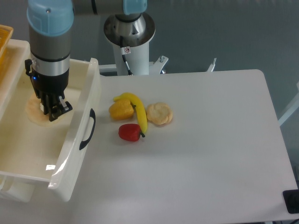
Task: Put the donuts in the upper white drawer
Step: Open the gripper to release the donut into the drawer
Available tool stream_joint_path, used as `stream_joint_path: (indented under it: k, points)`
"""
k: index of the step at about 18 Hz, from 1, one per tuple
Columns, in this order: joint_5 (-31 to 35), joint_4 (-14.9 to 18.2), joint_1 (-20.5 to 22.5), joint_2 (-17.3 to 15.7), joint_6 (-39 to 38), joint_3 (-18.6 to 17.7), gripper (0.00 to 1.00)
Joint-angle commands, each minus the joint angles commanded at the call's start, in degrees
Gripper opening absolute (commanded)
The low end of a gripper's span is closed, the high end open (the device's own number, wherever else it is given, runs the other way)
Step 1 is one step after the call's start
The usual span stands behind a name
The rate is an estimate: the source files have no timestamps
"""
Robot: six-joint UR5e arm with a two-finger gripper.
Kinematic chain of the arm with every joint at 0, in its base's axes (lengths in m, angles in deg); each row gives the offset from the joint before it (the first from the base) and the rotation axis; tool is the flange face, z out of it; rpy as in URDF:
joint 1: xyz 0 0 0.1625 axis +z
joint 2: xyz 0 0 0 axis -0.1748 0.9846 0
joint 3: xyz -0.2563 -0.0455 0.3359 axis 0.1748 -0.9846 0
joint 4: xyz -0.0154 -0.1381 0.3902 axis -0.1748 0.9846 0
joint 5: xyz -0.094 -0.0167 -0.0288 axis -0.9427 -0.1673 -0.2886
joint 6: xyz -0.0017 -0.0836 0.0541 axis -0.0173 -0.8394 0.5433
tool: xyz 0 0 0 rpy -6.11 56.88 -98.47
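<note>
1. Leftmost, the upper white drawer [70, 140] stands pulled out, its black handle [87, 129] facing the table [210, 154]. The gripper [52, 112] is down inside it, its fingers opening to release the ring donut [33, 114], which sits low over the drawer floor; I cannot tell whether it already touches.
2. Judged risk: if the jaws are opening while the ring hangs above the floor, it could bounce or roll on the glossy plastic, though the deep walls should keep it inside.
3. A second risk, as I read it: the arm stands close to the drawer's right wall, so a slanted withdrawal could clip the rim and shove the drawer.
4. Farther right, a round biscuit [160, 113] lies on the table, touching or just beside the banana [138, 112], with an orange-yellow piece [121, 110] and the red pepper [130, 132] near. Reaching for it carelessly might nudge the banana or catch it too.
5. As for writing, only a small red-and-white sticker [125, 50] shows on the robot base, too small to read.
</note>
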Motion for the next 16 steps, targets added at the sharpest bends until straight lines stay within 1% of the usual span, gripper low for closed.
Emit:
stream_joint_path:
  k: [5, 10, 13, 15, 16]
  points:
    - [-2.3, -0.1, 0.0, 0.0, -2.4, 0.1, 1.00]
    - [-2.1, -0.1, 0.0, 0.0, -2.6, 0.5, 1.00]
    - [-2.3, -0.2, 1.1, -0.2, -2.5, 0.8, 1.00]
    - [-2.1, -0.3, 3.0, -0.2, -1.8, 1.4, 1.00]
    - [-2.0, -1.1, 4.0, -0.3, -1.2, 1.7, 1.00]
